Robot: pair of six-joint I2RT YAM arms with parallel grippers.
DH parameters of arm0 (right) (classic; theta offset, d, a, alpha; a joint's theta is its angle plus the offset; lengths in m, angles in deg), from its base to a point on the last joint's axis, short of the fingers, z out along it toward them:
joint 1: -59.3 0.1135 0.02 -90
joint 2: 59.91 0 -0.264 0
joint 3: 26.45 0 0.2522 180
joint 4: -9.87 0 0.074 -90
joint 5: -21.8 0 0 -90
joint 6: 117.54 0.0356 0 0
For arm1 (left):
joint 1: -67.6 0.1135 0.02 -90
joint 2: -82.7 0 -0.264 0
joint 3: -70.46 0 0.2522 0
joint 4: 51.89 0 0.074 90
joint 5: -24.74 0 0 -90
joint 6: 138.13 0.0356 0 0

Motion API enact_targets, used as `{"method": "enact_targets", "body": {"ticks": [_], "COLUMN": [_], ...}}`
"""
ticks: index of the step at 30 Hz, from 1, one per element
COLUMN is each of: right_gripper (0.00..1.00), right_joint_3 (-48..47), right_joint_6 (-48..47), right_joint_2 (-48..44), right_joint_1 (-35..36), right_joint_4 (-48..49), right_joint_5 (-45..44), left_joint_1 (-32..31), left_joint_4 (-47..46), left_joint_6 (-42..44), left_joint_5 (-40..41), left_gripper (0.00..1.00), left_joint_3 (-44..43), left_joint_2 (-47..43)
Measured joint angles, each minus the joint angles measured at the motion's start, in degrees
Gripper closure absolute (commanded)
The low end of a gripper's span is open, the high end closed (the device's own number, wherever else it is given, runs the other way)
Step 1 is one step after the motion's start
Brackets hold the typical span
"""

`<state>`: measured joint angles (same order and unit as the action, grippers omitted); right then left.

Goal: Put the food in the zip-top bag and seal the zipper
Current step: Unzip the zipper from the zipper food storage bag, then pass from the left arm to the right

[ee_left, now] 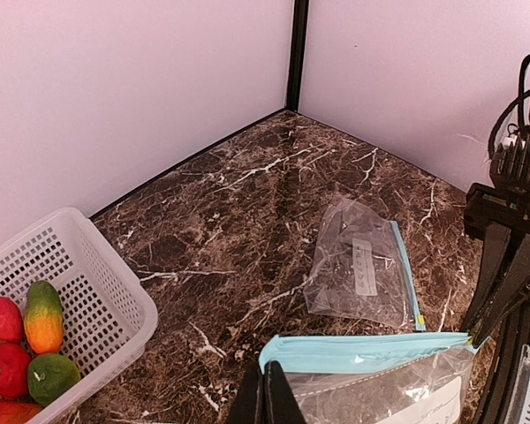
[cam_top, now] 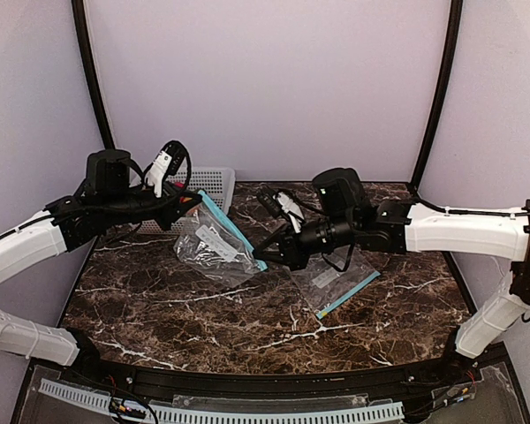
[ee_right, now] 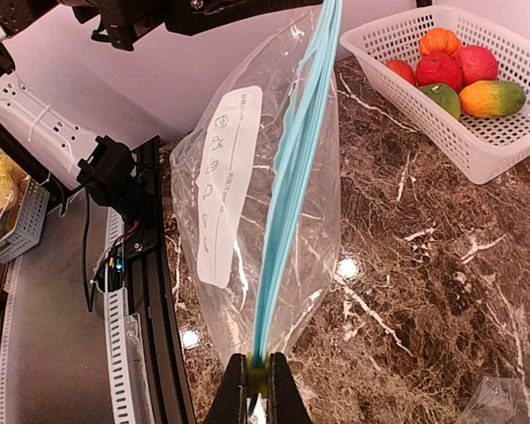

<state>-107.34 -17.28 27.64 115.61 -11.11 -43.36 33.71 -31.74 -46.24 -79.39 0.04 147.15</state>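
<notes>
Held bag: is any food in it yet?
Empty. The bag is clear plastic with nothing showing inside; the fruits all lie in the basket.

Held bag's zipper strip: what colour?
Light blue zipper strip on the clear zip-top bag; it shows best in the right wrist view.

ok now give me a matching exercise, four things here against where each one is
Things: 1 lifted bag; 2 second bag; 3 toy fruits; 4 basket.
Places: a in the basket; b lying flat on the table; c standing at the table's far left corner; d held up by its blue zipper.
Pairs: 1-d; 2-b; 3-a; 4-c.
</notes>
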Motion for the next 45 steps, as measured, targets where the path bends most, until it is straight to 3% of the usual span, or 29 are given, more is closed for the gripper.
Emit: {"method": "enact_targets", "body": {"ticks": [17, 19, 22, 23, 28, 32, 39, 45], "right_gripper": [1.00, 0.91, 0.57, 0.51, 0.36, 0.36, 0.60, 0.65], "right_joint_3": [1.0, 1.0, 1.0, 1.0, 1.1, 1.1, 1.0, 0.4], "right_joint_6": [0.8, 0.9, 0.9, 1.2, 1.3, 1.5, 1.6, 1.2], "right_joint_2": [0.0, 0.0, -0.1, -0.3, -2.6, -5.6, -7.3, -6.0], "right_joint_1": [0.0, 0.0, 0.0, 0.0, 0.0, 0.1, 0.0, 0.1], "right_joint_4": [0.0, 0.0, -0.3, -0.7, -2.4, -3.1, -3.8, -5.0], "right_joint_5": [-0.4, -0.4, -0.3, -0.3, -0.4, -1.9, -5.3, -5.2], "left_joint_1": [0.4, 0.4, 0.7, 0.9, 0.5, -1.2, -2.8, -3.5], "left_joint_4": [-0.3, -0.5, -0.9, -1.3, -3.3, -4.1, -4.3, -4.2], "left_joint_6": [0.0, 0.2, 1.2, 1.6, 3.8, 5.3, 6.6, 6.7], "left_joint_5": [2.6, 2.4, 0.8, 0.0, -5.6, -10.3, -17.7, -21.4], "left_gripper": [0.99, 0.99, 0.99, 0.99, 0.99, 0.99, 0.99, 0.99], "left_joint_3": [0.5, 0.6, 0.9, 1.0, 1.7, 2.1, 2.3, 2.3], "left_joint_2": [-1.0, -1.0, -1.1, -1.1, -1.6, -1.8, -1.4, -0.1]}}
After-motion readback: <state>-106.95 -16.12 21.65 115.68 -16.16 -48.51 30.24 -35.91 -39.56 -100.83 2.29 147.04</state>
